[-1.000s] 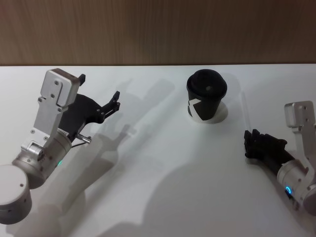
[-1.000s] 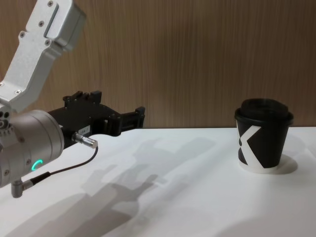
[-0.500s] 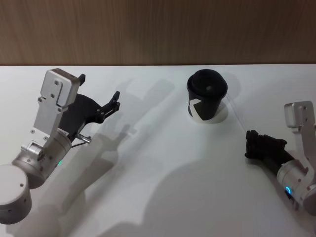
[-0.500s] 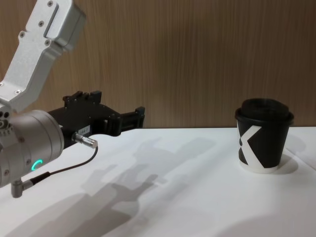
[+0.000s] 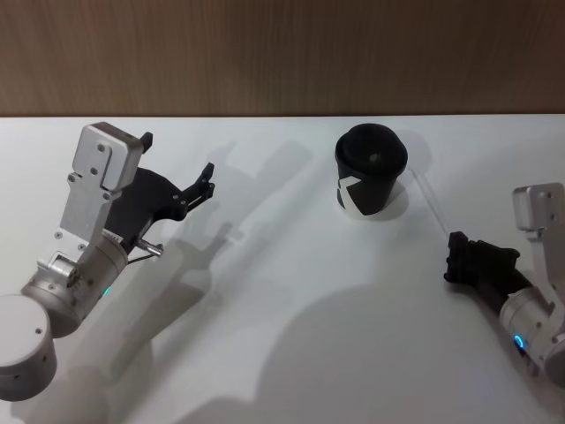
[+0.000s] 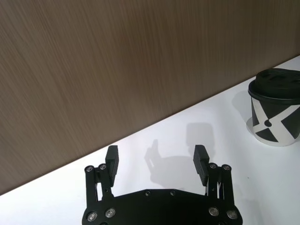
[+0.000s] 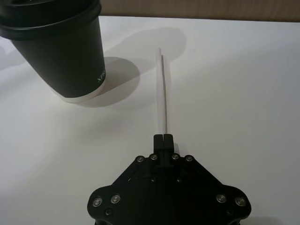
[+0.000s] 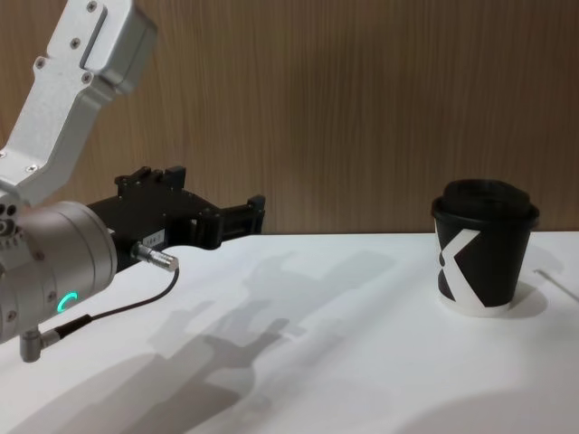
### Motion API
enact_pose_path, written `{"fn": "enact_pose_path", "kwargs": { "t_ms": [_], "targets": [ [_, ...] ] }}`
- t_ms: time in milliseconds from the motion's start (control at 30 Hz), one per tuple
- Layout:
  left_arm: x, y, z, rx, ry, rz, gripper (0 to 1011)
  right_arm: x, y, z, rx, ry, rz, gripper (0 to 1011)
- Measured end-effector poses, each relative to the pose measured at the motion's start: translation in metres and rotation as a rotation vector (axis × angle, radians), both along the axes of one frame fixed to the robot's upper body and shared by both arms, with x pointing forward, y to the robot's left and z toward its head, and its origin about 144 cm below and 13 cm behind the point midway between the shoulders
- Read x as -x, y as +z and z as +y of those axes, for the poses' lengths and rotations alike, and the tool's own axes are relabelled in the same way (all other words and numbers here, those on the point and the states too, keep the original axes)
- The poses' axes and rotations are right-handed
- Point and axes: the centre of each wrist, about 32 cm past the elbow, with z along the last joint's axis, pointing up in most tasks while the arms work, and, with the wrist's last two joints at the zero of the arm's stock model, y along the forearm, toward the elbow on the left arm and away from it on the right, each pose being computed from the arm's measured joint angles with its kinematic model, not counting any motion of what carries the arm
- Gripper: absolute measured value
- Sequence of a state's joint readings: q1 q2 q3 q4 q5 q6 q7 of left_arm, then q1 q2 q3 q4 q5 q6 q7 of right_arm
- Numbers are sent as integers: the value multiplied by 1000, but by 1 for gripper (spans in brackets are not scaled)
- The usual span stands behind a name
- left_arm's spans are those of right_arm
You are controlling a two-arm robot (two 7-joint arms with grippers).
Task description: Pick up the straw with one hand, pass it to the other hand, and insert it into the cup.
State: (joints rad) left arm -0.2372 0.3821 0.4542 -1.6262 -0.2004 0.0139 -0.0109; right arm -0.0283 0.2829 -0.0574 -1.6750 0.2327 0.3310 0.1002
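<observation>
Left claw [image 5: 178, 153]: hovering above the left of the counter [image 5: 291, 336], jaws spread wide and empty, pointing toward the middle, well apart from everything else. Cup [image 5: 371, 168]: upright at the far centre, lid on. Straw [image 5: 427, 201]: just right of the cup and clear of it. Its long axis runs from a far end level with the cup, back and rightward to the right claw [image 5: 453, 256]. Right claw: jaws pressed together on the straw's near end, so the tube projects straight ahead of the fingertips, away from the robot. You cannot tell whether the far end is off the counter. Note the governing relation: the right claw has the straw, while the left claw is across the counter beyond the cup, so your handover must carry the tube leftward past the cup. Against a second ago, the right claw sits slightly further right and nearer the robot. The straw now shows right of the cup in the chest view. Left claw and cup are unchanged.
</observation>
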Motion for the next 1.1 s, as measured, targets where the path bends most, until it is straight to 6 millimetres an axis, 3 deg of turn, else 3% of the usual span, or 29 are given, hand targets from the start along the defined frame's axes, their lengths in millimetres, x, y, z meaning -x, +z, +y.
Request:
{"fn": "enact_pose_path", "kwargs": {
  "t_ms": [500, 1100],
  "targets": [
    [0, 0, 0, 0, 0, 0, 1003, -2, 4, -15, 92, -8, -147, 0],
    [0, 0, 0, 0, 0, 0, 1003, -8, 39, -60, 245, 207, -306, 0]
  ]
}}
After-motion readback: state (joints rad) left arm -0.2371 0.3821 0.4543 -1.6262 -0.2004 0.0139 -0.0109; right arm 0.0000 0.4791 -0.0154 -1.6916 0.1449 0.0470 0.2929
